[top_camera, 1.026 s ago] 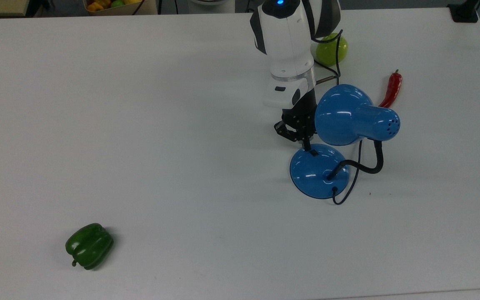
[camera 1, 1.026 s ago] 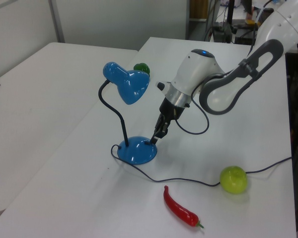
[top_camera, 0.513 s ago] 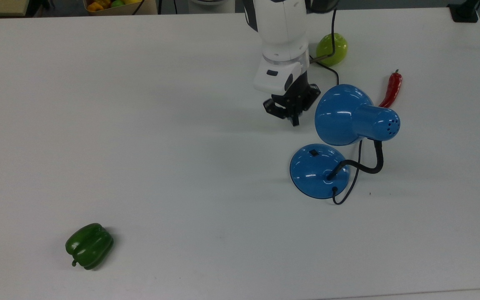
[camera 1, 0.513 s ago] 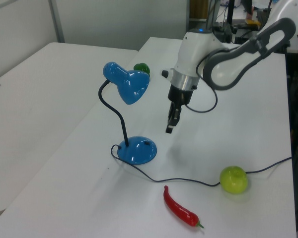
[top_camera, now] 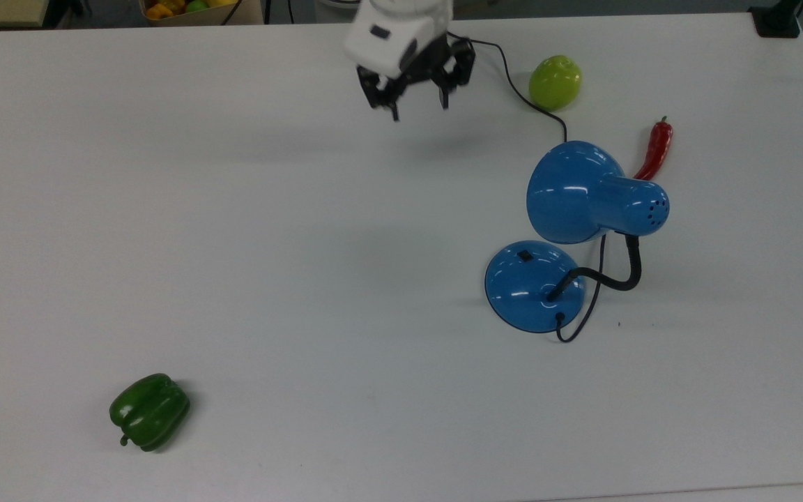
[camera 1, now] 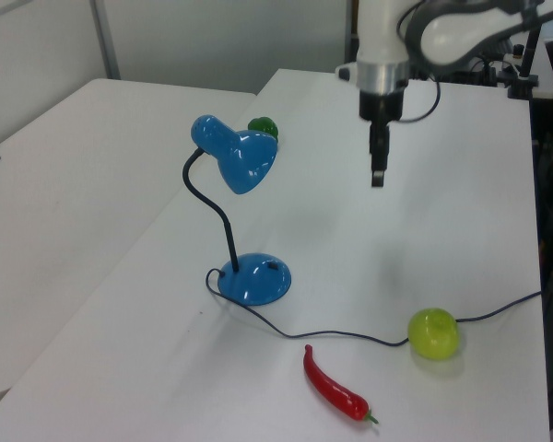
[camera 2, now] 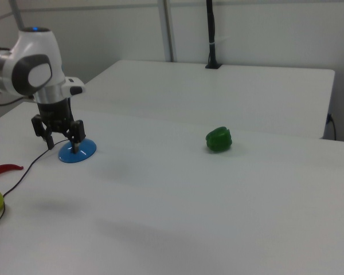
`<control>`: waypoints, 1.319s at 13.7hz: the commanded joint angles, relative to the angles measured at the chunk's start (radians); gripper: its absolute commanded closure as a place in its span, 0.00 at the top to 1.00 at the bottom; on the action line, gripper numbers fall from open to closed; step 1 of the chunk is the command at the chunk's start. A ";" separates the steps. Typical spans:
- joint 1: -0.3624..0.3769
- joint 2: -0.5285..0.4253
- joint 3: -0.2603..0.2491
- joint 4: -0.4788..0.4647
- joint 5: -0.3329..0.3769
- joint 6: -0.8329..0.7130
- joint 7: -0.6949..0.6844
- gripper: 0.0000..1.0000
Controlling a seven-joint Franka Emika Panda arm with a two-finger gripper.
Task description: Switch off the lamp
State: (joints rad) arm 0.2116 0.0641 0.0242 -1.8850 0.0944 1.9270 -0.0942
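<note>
The lamp stands at the top view's right: a glossy blue shade (top_camera: 572, 192), a black gooseneck (top_camera: 621, 275) and a round blue base (top_camera: 530, 286) with a small black switch (top_camera: 525, 255). Its thin cord (top_camera: 548, 118) runs toward the table's far edge. In the left view the shade (camera 1: 244, 157) hangs over the base (camera 1: 255, 279). My gripper (top_camera: 419, 104) hovers open and empty, high above the table and well away from the lamp, toward the top view's upper left. It also shows in the left view (camera 1: 378, 175) and the right view (camera 2: 63, 143).
A green apple (top_camera: 555, 82) and a red chili (top_camera: 656, 148) lie beyond the lamp near the cord. A green bell pepper (top_camera: 149, 411) sits at the top view's lower left. A box of fruit (top_camera: 192, 8) stands past the table's far edge.
My gripper lifted off the switch on the lamp's base, rose, swung toward the top view's upper left, and its fingers spread apart. The lamp has not moved.
</note>
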 commanded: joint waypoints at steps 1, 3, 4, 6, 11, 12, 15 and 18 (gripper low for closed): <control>0.020 -0.095 -0.099 0.050 -0.019 -0.172 0.014 1.00; 0.020 -0.121 -0.150 0.089 -0.019 -0.239 0.054 1.00; 0.019 -0.145 -0.162 0.090 -0.021 -0.240 0.133 1.00; -0.003 -0.147 -0.162 0.125 -0.028 -0.238 0.194 1.00; -0.144 -0.135 -0.014 0.138 -0.038 -0.154 0.160 1.00; -0.155 -0.132 0.006 0.135 -0.038 -0.120 0.131 1.00; -0.146 -0.127 0.007 0.132 -0.047 -0.083 0.110 1.00; -0.144 -0.090 0.007 0.148 -0.045 -0.065 0.111 1.00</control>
State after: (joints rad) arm 0.0789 -0.0538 0.0195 -1.7572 0.0568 1.8316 0.0408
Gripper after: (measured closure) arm 0.000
